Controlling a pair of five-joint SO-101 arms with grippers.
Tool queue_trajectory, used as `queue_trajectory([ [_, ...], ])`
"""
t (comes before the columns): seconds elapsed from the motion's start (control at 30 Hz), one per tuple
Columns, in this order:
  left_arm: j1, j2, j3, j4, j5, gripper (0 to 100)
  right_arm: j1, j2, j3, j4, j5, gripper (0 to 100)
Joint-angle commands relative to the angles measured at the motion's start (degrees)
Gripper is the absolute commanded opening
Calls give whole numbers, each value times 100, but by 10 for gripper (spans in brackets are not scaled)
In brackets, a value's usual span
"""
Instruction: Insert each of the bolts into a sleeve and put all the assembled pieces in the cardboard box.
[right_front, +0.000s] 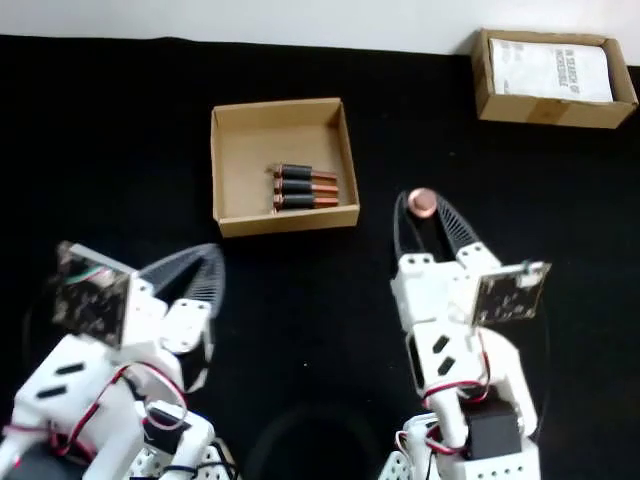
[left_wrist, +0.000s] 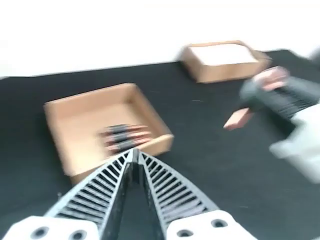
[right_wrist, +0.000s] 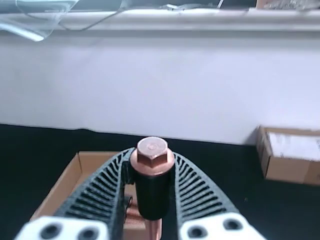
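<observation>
Black table (right_front: 120, 120) under both arms. Left jaws are pressed together near the box (right_front: 260, 135), which holds three sleeved bolts (right_front: 305, 186) side by side. Right jaws pinch a fourth bolt (right_wrist: 152, 192), sleeved and upright, right of it. Far box (right_front: 545, 108) holds printed paper (right_front: 550, 68), its print partly readable.

The high camera looked down over the desk (right_front: 100, 130) from above and behind the arms, toward the cardboard box (right_front: 285, 165). Both wrist cameras sat low and nearer, facing that box past the left pincer (left_wrist: 134, 156) and the right pincer (right_wrist: 151, 162).
</observation>
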Motion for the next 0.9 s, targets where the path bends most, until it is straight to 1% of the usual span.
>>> queue_trajectory([
  [0.0,-1191,-945,637,-18,-378,8,101,1305,-1288,-207,62,6],
  [0.1,-1692,-1780,1560,-18,-448,8,40,2659,-2220,-207,114,6],
  [0.13,-1798,-1921,1701,-9,-466,8,-22,3134,-2527,-207,281,6],
  [0.2,-2097,-1815,1815,26,-448,8,-101,4057,-3073,-207,527,6],
  [0.33,-2730,-1727,2273,-105,-440,8,-444,5684,-4180,-189,703,6],
  [0.43,-3064,-1763,2721,-167,-440,8,-716,6695,-4875,-198,1319,6],
  [0.6,-3538,-1763,3512,-185,-440,8,-1077,7987,-5798,-198,2066,6],
  [0.73,-3916,-1763,4224,-193,-440,8,-1262,8725,-6123,-198,2804,6],
  [0.87,-4154,-1763,4998,-703,-431,8,-1323,9323,-6202,-207,3473,6],
])
